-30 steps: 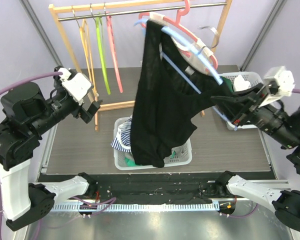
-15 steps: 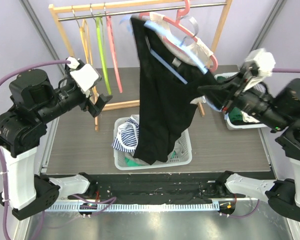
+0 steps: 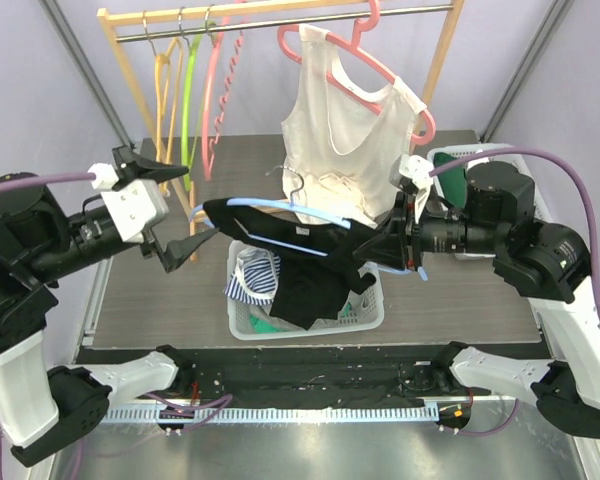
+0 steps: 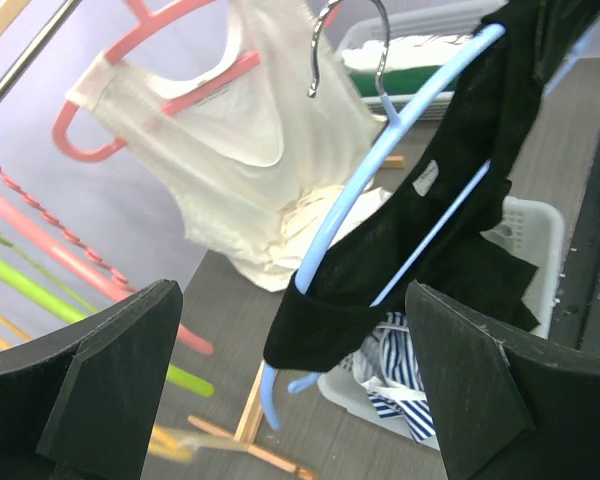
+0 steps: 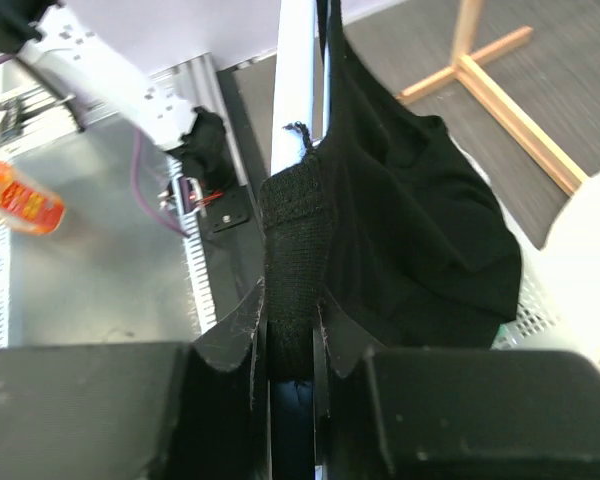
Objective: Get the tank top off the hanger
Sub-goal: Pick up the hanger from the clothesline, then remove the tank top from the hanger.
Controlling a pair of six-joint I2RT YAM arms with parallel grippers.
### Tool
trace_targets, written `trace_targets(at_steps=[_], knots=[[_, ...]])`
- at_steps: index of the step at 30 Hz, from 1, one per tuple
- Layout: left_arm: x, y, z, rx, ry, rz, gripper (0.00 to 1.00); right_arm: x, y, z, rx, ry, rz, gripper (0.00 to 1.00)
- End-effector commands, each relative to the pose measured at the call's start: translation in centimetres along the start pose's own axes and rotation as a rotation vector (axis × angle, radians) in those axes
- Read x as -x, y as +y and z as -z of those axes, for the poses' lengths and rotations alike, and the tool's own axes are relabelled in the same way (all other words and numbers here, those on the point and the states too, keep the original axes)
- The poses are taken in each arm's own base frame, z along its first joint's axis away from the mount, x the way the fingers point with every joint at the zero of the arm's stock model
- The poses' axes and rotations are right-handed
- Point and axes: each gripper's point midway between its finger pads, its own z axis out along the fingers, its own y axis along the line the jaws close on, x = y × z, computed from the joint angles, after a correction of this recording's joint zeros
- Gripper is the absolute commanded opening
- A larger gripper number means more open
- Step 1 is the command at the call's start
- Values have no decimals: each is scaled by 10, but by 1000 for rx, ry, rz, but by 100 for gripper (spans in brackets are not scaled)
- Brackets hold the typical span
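A black tank top (image 3: 298,238) hangs on a light blue hanger (image 3: 280,208) that lies nearly level above the white basket (image 3: 242,322), its body drooping into it. My right gripper (image 3: 377,250) is shut on the hanger's right end, with the top's strap (image 5: 295,230) pinched between the fingers along with the blue hanger (image 5: 298,80). My left gripper (image 3: 201,201) stands wide open at the hanger's left end. In the left wrist view the tank top's (image 4: 450,180) shoulder sits between the open fingers (image 4: 110,385) without touching, and the hanger's metal hook (image 4: 345,40) points up.
A white tank top (image 3: 345,125) on a pink hanger stays on the wooden rack (image 3: 130,75), beside orange, green and pink bare hangers (image 3: 185,100). Striped cloth (image 3: 250,275) lies in the basket. A second basket (image 3: 450,160) stands at the back right.
My right arm has swung the hanger with the black top down from a steep tilt to lie level over the basket. My left arm has moved in toward its left end, still open.
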Motion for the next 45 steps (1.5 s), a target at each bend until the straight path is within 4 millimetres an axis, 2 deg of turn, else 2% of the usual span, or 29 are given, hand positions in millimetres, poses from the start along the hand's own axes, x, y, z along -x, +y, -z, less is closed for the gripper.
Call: trace_targets(at_steps=[1,3,6,15,23,32,35,39,42,45], knots=[[-6,-32,-5,-185,-18,-27,100,14,34,18,140,-88,115,1],[-22,-53,-11,-302,17,15,100,11,35,16,158,-81,124,1],[-35,-59,-21,-343,41,42,100,7,34,12,170,-62,134,1],[-26,-60,-30,-385,18,86,100,9,27,-1,186,-44,135,1],[-38,-75,-28,-443,46,126,93,15,29,-4,207,-51,138,1],[-48,-78,-33,-461,75,148,85,15,32,-14,267,-44,145,1],[-48,-77,-34,-469,80,154,76,16,29,-17,260,-39,156,1],[-46,-80,-33,-496,88,154,51,19,27,-16,238,-40,169,1],[-47,-81,-30,-500,95,152,39,23,24,-16,213,-58,188,1],[-50,-83,-30,-500,101,152,39,30,22,-14,193,-86,212,1]])
